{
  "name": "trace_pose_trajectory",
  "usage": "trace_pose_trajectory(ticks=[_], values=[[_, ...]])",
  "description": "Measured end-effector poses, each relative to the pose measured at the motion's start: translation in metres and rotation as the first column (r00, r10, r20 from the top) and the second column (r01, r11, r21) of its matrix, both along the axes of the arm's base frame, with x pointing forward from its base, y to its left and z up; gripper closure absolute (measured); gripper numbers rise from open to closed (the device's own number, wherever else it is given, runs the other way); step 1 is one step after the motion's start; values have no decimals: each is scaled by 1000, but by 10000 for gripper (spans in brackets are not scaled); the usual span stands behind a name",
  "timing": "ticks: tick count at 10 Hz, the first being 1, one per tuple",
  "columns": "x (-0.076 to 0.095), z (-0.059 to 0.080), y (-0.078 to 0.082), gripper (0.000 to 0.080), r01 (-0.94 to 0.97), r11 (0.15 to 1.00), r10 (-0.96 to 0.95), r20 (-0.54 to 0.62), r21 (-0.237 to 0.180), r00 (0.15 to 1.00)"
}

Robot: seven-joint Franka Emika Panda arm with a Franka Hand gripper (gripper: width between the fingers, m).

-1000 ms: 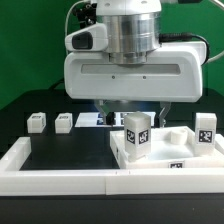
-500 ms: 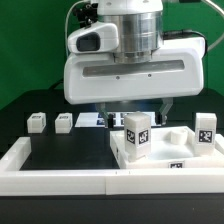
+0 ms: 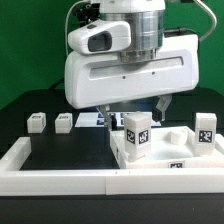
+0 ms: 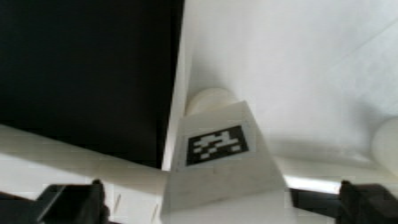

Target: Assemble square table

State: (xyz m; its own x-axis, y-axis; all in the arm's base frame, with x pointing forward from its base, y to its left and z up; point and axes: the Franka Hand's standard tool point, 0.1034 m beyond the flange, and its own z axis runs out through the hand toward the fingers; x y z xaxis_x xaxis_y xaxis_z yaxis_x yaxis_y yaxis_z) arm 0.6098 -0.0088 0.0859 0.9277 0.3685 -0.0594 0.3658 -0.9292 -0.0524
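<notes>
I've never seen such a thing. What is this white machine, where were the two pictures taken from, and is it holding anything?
The big white body is the end of a robot arm; its gripper is a two-fingered pincer pointing down. One picture comes from a camera off the arm, the other from a camera on its wrist, looking down. On the black table lie white table parts with tags: a square slab, an upright leg at its corner, and spare legs further off. The fingers stand open either side of the upright leg; nothing is held.
</notes>
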Motion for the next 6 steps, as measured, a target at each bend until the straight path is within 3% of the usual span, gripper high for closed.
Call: trace_pose_trajectory(ticks=[4,5,6], values=[[0,0,-2,191,-88,996,88,5,-2,996],[0,0,-2,370,-88,996,88,5,-2,996],[0,0,-2,370,-88,996,88,5,-2,996]])
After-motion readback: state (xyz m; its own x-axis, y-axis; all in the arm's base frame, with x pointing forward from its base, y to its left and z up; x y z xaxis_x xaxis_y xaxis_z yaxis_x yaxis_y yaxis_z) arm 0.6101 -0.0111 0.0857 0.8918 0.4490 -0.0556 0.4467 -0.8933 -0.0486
